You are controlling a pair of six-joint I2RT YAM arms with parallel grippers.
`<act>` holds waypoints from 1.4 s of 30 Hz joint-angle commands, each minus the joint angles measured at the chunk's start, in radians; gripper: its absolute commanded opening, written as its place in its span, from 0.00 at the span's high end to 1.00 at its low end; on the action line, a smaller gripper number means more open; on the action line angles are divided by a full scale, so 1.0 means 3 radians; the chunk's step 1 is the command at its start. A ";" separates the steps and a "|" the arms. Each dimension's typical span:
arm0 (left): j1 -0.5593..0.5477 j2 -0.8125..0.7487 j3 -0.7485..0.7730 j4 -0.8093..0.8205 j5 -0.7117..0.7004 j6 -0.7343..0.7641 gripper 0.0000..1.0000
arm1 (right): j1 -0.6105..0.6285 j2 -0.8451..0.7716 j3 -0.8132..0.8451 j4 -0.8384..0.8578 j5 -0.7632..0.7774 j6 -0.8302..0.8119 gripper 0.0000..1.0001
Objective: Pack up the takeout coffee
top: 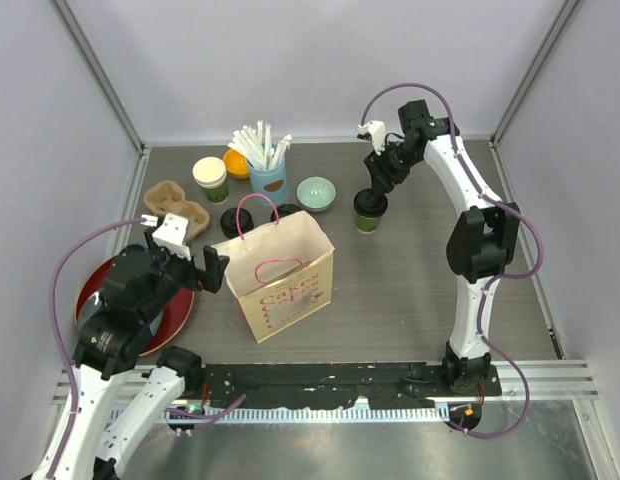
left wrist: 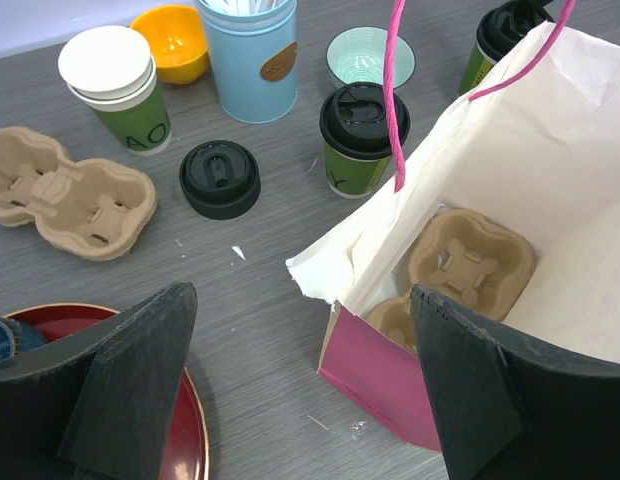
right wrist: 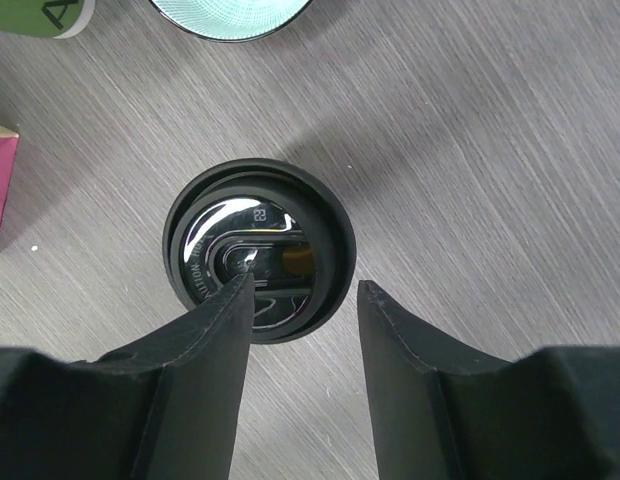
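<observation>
Hovering right claw (right wrist: pixel 305 286) over lidded cup (right wrist: pixel 252 212), fingers apart, nothing grasped; left claw (left wrist: pixel 300 296) released wide beside bag (left wrist: pixel 550 130).

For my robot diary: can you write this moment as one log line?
left gripper open by paper bag | right gripper open above lidded cup | cardboard carrier in bag | no cup seen inside

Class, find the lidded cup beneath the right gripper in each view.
Top external: lidded cup right of centre, just right of the pale green bowl.
Left wrist: cup at top right; bowl left of it.
Right wrist: cup central, seen from above; bowl at top edge.
Shared landmark: the bowl.
</observation>
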 commanded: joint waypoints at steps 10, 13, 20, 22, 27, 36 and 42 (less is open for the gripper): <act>0.0033 0.0020 0.0123 0.0103 0.0069 0.0071 0.09 | 0.0008 0.0176 0.0259 0.0022 -0.0071 -0.0077 0.57; 0.0033 0.0020 0.0128 0.0098 0.0059 0.0081 0.09 | 0.0003 0.0207 0.0239 -0.0009 -0.0061 -0.0113 0.57; 0.0033 0.0035 0.0164 0.0098 0.0054 0.0112 0.09 | 0.0008 0.0304 0.0239 0.0011 -0.0061 -0.0098 0.58; 0.0033 0.0040 0.0169 0.0088 0.0064 0.0107 0.09 | 0.0008 0.0304 0.0244 0.0001 -0.0086 -0.0113 0.60; 0.0038 0.0040 0.0154 0.0088 0.0094 0.0091 0.09 | 0.0008 0.0243 0.0137 -0.0004 -0.0158 -0.0195 0.74; 0.0033 0.0051 0.0169 0.0068 0.0120 0.0081 0.10 | 0.0008 -0.0150 -0.0216 0.0180 0.0010 -0.0119 0.92; 0.0028 0.0107 0.0200 0.0001 0.0212 -0.0021 0.12 | 0.0013 -0.0666 -0.0477 0.0466 0.0312 0.0224 0.99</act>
